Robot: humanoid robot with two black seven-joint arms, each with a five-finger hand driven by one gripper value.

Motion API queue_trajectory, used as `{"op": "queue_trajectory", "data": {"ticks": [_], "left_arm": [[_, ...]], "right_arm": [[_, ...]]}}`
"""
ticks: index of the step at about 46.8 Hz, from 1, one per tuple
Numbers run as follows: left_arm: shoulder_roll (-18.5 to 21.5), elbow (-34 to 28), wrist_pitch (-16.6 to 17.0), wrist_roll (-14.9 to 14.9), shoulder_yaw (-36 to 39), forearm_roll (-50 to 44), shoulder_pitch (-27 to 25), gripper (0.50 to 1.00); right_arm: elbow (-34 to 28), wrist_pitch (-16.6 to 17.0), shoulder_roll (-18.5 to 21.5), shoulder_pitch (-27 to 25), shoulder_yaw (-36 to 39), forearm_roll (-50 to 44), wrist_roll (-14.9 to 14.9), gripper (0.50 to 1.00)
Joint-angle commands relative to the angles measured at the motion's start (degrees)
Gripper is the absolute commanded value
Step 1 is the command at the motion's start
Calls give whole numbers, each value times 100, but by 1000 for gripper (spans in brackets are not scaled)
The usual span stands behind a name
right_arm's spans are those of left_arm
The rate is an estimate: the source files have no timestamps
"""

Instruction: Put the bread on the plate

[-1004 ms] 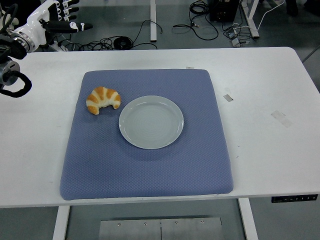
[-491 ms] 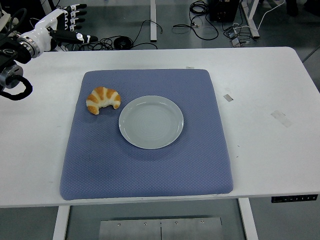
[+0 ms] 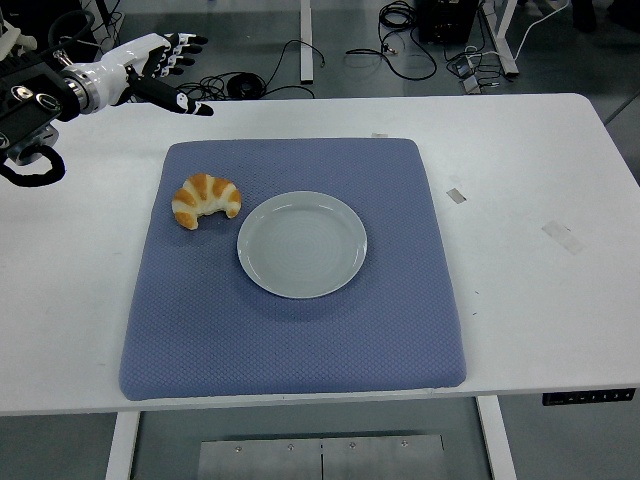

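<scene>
A golden croissant point(image 3: 206, 200) lies on the blue mat point(image 3: 300, 330), just left of the empty pale grey plate point(image 3: 302, 243). The two are apart by a narrow gap. My left hand point(image 3: 172, 72) hovers over the table's far left corner with its fingers spread and nothing in it. It is well above and to the left of the croissant. The right arm is out of view.
Cables point(image 3: 250, 82) and table legs show on the floor beyond the far edge. Small tape marks point(image 3: 456, 195) sit on the white table point(image 3: 540, 300) right of the mat.
My left hand has swung rightward and inward over the table's far left corner, coming nearer the mat. The croissant and the plate have not moved.
</scene>
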Motion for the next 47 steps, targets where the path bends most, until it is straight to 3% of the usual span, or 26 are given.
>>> {"op": "queue_trajectory", "data": {"ticks": [1,8,21,33,47], "left_arm": [[-1,-11,-244,0,69,215,-11,977],[-1,-55,-657,-18,78,619,-28,977],[78,-55,-737,-53,87,954,-28,978],[96,-55,-1238,-44,350,963,-46,978],[96,-55,-1256,-36,597,1349,-46,977]], "right_arm": [[0,7,0,4,7,0,1,1000],[0,7,0,4,-2,0,1,1000],[0,7,0,4,7,0,1,1000],[0,-2,0,4,7,0,1,1000],[0,-2,0,4,-2,0,1,1000]]}}
